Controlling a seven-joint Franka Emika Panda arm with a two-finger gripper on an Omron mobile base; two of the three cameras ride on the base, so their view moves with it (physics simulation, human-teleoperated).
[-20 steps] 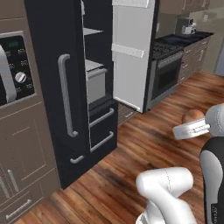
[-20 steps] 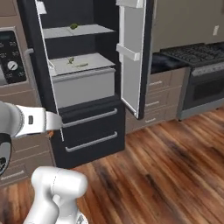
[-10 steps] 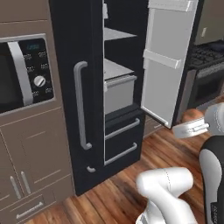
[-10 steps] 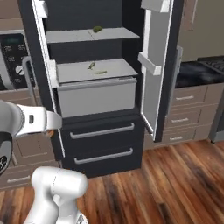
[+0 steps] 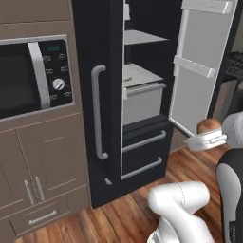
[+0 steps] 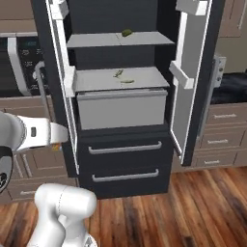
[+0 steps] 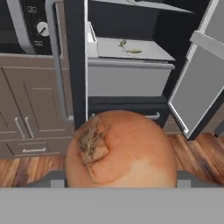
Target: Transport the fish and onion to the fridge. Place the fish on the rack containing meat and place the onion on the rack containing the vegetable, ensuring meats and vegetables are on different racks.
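Gripping onion (image 7: 121, 149), hand (image 5: 209, 140) (fridge (image 6: 120, 91) open)

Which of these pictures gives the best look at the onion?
The hand view: the onion sits large and close at the bottom, root tuft and skin plain, held in the gripper. The left base view shows just its brown top above the hand. The right base view shows only an orange sliver.

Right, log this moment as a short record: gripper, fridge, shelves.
gripper: closed around the onion, which sits large between the fingers in the hand view
fridge: right-hand door swung open, two lower drawers shut
upper shelf: a small olive-green item near the back
lower shelf: small thin greenish pieces, too small to identify
microwave: left of the fridge, door shut
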